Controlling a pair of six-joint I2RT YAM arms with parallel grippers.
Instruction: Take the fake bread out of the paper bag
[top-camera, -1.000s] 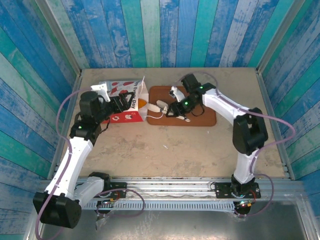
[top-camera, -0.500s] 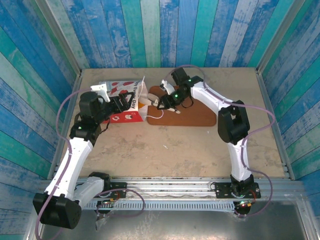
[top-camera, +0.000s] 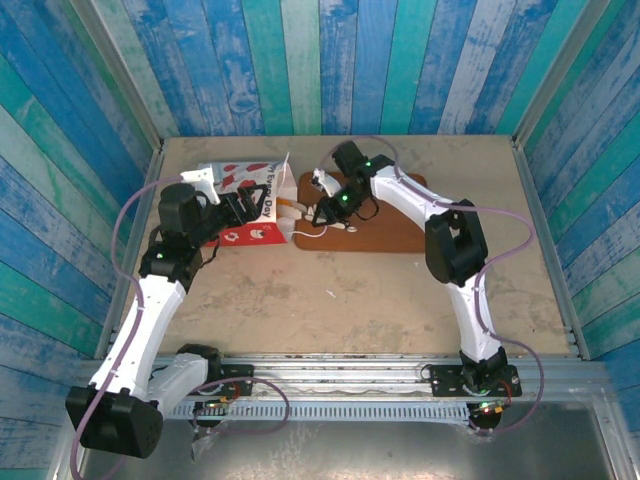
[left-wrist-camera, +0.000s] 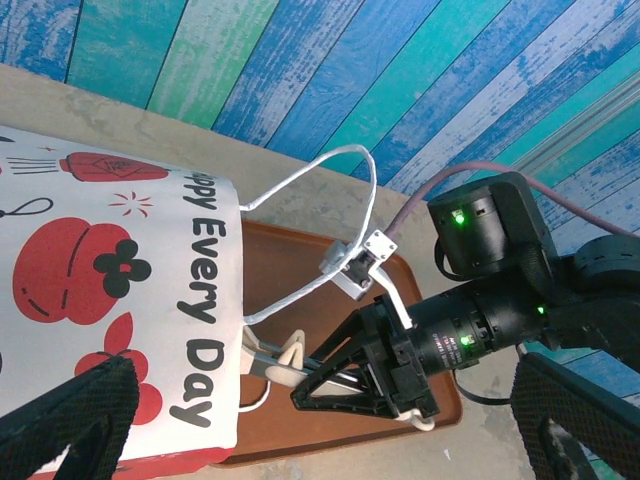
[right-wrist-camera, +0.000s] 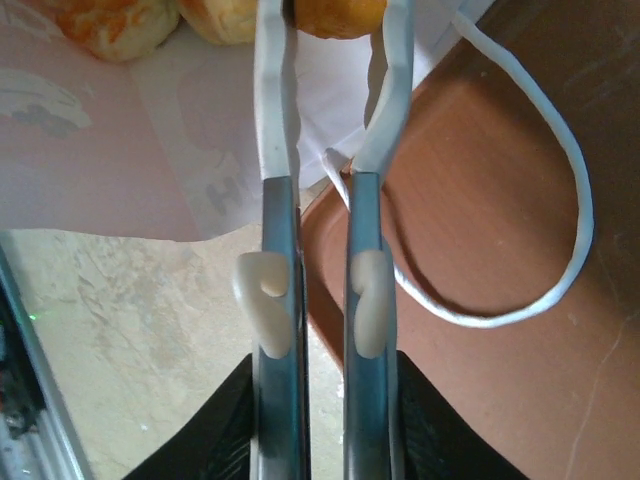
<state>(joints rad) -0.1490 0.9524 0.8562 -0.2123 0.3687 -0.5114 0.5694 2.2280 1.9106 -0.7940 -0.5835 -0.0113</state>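
Note:
The paper bag (top-camera: 245, 200) lies on its side at the back left, white with red prints, its mouth facing the tray. My left gripper (top-camera: 235, 208) stands open over it, and one black finger (left-wrist-camera: 70, 420) rests above the printed panel (left-wrist-camera: 110, 300). The tongs in my right gripper (top-camera: 319, 221) reach into the mouth. In the right wrist view their jaws (right-wrist-camera: 337, 8) are closing on an orange-brown roll of fake bread (right-wrist-camera: 340, 20). Two more pieces (right-wrist-camera: 110, 25) lie deeper in the bag. From the left wrist, the tongs' tips (left-wrist-camera: 262, 362) are hidden behind the bag's edge.
A flat brown tray (top-camera: 400, 228) lies right of the bag, under the right arm. A white loop handle (right-wrist-camera: 560, 250) trails over the tray's edge and another (left-wrist-camera: 340, 165) arches above it. Blue plank walls close in the table at the back and sides.
My right gripper has moved left over the tray, bringing the tongs into the bag's mouth, and its fingers have closed in. The left arm and the bag have stayed put.

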